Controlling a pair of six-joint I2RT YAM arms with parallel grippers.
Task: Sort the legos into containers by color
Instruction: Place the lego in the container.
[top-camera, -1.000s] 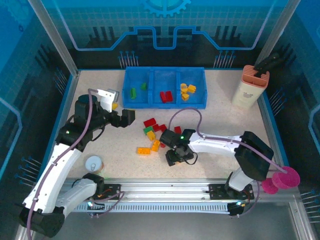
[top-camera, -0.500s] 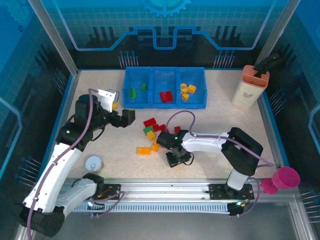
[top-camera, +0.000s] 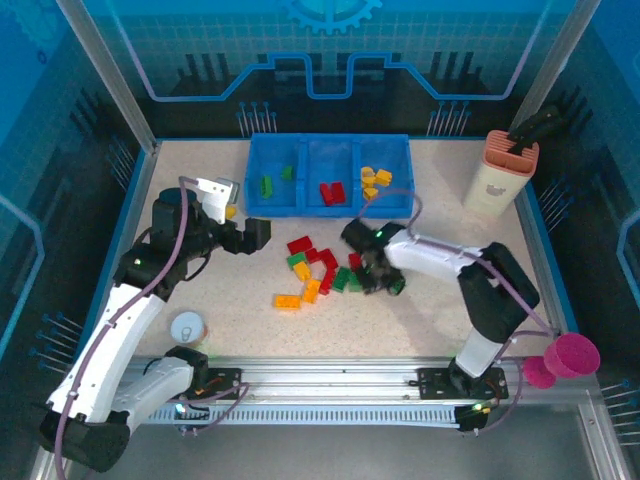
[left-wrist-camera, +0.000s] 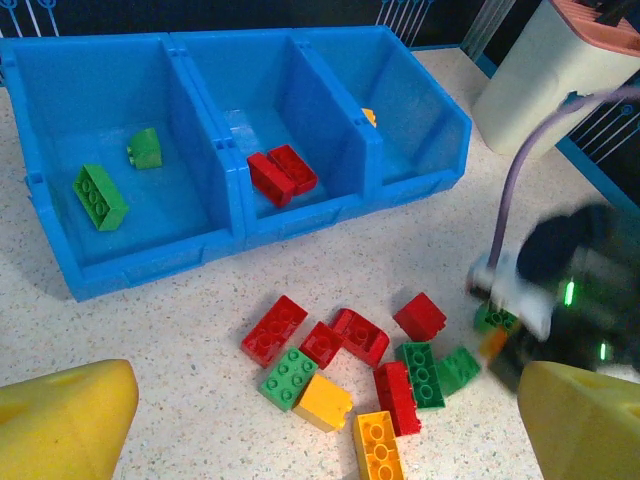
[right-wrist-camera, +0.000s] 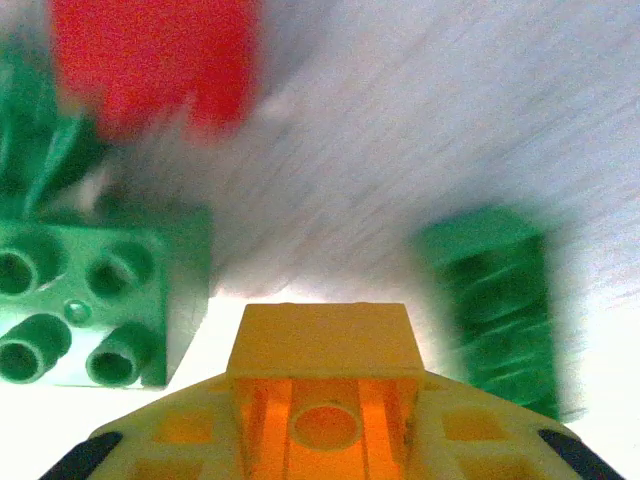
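In the top external view, the blue tray is seen at the far side of the table. 2 green legos are held in its left compartment, red ones in the middle and yellow ones in the right. A loose pile of red, green and yellow pieces is spread just in front of the tray. The right gripper is lowered at the right edge of that pile. The left gripper is held off the tray's front-left corner.

In the left wrist view, the left gripper's yellow fingers are spread wide apart with nothing gripped, and the loose pile is framed between them in front of the tray.

In the right wrist view, the right gripper is clamped on a yellow-orange brick. 3 green bricks and a blurred red brick are seen on the table just beyond it.
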